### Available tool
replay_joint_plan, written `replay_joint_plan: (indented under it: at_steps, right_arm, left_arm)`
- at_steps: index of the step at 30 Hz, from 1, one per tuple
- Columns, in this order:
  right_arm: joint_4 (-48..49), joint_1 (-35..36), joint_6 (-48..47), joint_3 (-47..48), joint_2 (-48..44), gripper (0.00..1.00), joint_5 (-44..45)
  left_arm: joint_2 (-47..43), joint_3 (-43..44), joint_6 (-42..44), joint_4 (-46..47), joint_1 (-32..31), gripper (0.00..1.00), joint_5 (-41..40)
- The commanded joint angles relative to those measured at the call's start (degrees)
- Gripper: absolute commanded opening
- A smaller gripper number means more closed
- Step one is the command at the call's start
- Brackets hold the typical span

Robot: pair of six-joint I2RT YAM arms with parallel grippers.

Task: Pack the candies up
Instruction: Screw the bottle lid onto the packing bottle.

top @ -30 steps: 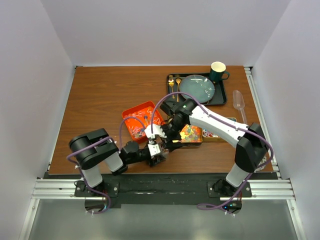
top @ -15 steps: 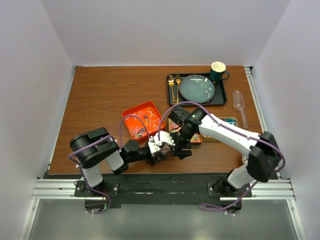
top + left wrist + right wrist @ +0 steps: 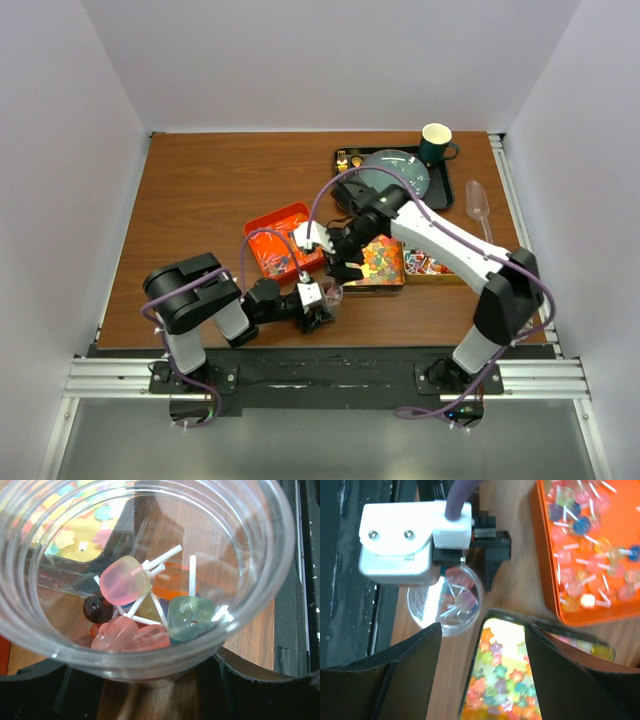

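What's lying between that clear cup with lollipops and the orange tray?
Mostly bare wooden table, seen in the right wrist view. Only a black finger of the left gripper, clamped on the clear cup, sits on the stretch toward the orange tray.

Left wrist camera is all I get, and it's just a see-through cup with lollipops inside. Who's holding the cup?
Observer: The left gripper clamps the clear cup by the table's near edge.
Operator: Where are more lollipops?
Observer: Lots lie in an orange tray just behind the cup.
Operator: What's the other arm doing?
Observer: The right gripper hangs open and empty above the cup and a tin of star gummies.
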Motion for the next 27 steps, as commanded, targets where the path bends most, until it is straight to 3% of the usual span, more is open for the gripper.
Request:
replay_joint_plan:
  at_steps: [1, 11, 27]
  right_arm:
    - [-11.53, 1.44, -12.35, 5.74, 3.84, 0.71, -5.52]
    - [-18.69, 2.50, -19.13, 7.42, 7.18, 0.71, -4.38]
    - [-16.14, 2.50, -13.07, -2.07, 2.01, 0.70, 2.21]
  left_arm:
    - [0.80, 1.04, -0.87, 4.86, 0.69, 0.00, 1.87]
    - [1.50, 1.48, -2.27, 4.86, 2.01, 0.00, 0.99]
    - [2.64, 2.28, -3.85, 4.07, 3.59, 0.00, 1.25]
